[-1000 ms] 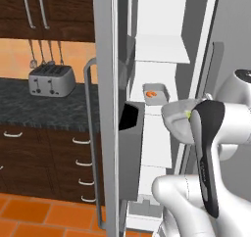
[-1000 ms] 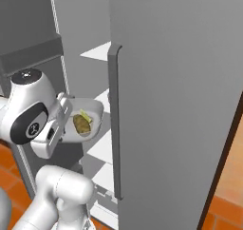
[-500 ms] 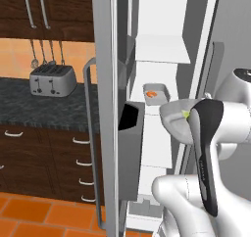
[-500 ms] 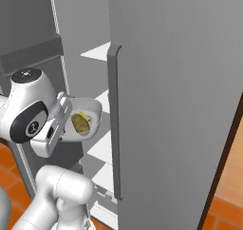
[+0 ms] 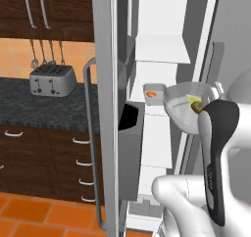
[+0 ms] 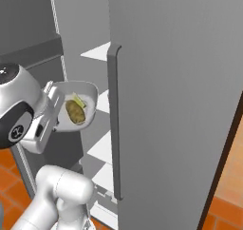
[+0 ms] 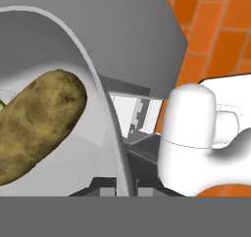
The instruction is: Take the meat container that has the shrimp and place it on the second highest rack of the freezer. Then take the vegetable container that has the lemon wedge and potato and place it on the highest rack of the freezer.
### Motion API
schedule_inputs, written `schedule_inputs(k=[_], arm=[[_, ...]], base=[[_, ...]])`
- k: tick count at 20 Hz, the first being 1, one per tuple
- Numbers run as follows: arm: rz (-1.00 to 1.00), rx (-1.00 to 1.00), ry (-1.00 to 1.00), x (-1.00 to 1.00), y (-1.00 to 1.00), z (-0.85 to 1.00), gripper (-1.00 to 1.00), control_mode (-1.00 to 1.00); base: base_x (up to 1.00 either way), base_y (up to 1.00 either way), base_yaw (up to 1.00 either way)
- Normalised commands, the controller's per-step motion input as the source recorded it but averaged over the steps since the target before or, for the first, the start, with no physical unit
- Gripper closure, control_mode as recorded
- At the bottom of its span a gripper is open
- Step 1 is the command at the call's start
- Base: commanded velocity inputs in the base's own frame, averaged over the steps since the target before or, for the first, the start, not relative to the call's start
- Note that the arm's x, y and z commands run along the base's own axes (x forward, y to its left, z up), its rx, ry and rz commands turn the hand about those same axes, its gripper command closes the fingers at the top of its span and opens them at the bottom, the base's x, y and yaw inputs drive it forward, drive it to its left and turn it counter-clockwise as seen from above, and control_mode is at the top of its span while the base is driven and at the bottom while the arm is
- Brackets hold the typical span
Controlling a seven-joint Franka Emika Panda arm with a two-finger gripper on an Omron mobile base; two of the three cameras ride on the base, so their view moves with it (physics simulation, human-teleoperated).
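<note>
Kitchen cabinets and a stone counter flank the open freezer, the landmark for everything else. Inside it, the shrimp sits in its small tray on a white shelf, so the first half of the task looks done. Just in front of the freezer's shelves, the bowl with the potato and lemon wedge is held tilted. The gripper is clamped narrowly on the bowl's rim, the bowl extending from it toward the shelves. Placing it on the top shelf remains.
</note>
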Motion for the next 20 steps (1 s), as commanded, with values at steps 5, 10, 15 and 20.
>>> schedule_inputs(k=[5, 10, 15, 20], arm=[[-0.03, 0.0, -0.18, 0.09, 0.02, 0.91, 1.0, -1.0], [0.02, 0.0, -0.25, 0.28, 0.03, 0.51, 1.0, -1.0], [0.01, 0.0, -0.08, 0.7, 0.0, 0.11, 1.0, -1.0], [0.0, 0.0, 0.0, 1.0, 0.0, 0.0, 1.0, -1.0]], base=[[0.0, 0.0, 0.0], [0.0, 0.0, 0.0], [0.0, 0.0, 0.0], [0.0, 0.0, 0.0]])
